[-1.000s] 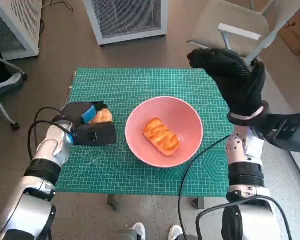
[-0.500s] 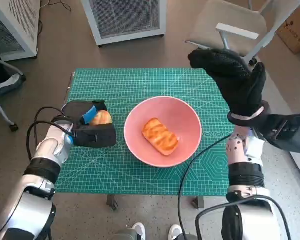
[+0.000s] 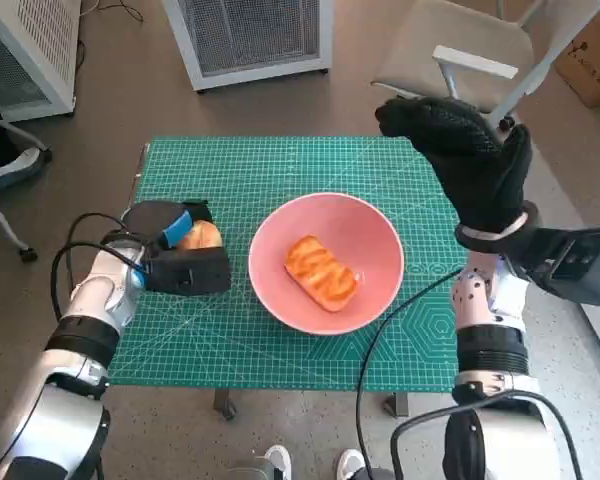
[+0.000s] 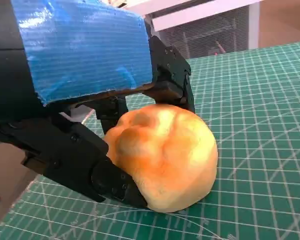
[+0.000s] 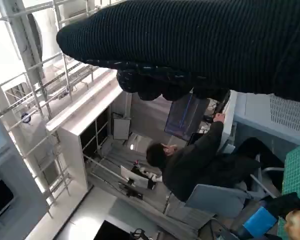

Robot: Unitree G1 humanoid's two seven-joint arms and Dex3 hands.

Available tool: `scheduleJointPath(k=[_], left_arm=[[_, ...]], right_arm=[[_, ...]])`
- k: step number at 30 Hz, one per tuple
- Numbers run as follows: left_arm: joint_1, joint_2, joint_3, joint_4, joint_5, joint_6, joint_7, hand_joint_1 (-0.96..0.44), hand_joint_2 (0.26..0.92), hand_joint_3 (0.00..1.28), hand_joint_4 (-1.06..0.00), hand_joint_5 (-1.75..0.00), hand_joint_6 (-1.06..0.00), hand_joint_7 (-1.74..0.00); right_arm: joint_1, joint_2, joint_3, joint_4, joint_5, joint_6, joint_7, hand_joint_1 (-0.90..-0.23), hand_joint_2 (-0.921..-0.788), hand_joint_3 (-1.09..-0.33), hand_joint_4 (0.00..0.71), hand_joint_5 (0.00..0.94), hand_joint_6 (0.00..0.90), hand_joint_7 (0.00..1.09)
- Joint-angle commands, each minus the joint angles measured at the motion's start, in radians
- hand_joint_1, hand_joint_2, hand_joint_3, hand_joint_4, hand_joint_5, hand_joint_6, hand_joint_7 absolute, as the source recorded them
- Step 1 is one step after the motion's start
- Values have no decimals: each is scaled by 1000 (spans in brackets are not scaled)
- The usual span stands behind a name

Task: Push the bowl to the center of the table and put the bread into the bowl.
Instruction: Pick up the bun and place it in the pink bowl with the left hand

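Head view: a round pink plastic bowl sits at the centre of the frame on the green gridded cutting-mat surface, with a glazed golden oblong pastry inside it. At centre left, the blue-taped black left hand grips a round golden bread roll on the surface. At upper right, the black-gloved right hand is raised, holding nothing, fingers curled forward.

Left wrist view: black fingers clasp the roll, which rests on the mat.

Right wrist view: the glove spans the top; a seated person appears at centre.
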Motion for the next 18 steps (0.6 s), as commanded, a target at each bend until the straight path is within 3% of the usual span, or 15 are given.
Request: scheduleJointPath(k=[1,6,10,14,18], left_arm=[[6,32,17,-54,-11,12,-22,1,921,138,-610,-1215,-547,-1284],[38,83,58,-213,-30,32,-72,1,921,123,-620,-1192,-570,-1272],[112,147,155,-531,-66,87,-151,1,921,109,-634,-1163,-588,-1268],[141,156,188,-633,-68,117,-181,2,920,103,-642,-1150,-595,-1264],[174,159,254,-835,-73,160,-213,2,920,89,-659,-1132,-609,-1250]], right_arm=[[25,3,1,3,0,9,7,-638,-921,-709,213,2,-1,588],[27,-1,2,-4,-1,12,7,-638,-921,-709,214,2,-1,587],[26,-3,2,-3,0,12,10,-638,-921,-709,214,2,-1,588],[24,-3,1,-1,0,13,10,-638,-921,-710,214,2,-1,589],[20,-3,2,4,-3,12,7,-638,-921,-710,214,2,-1,589]])
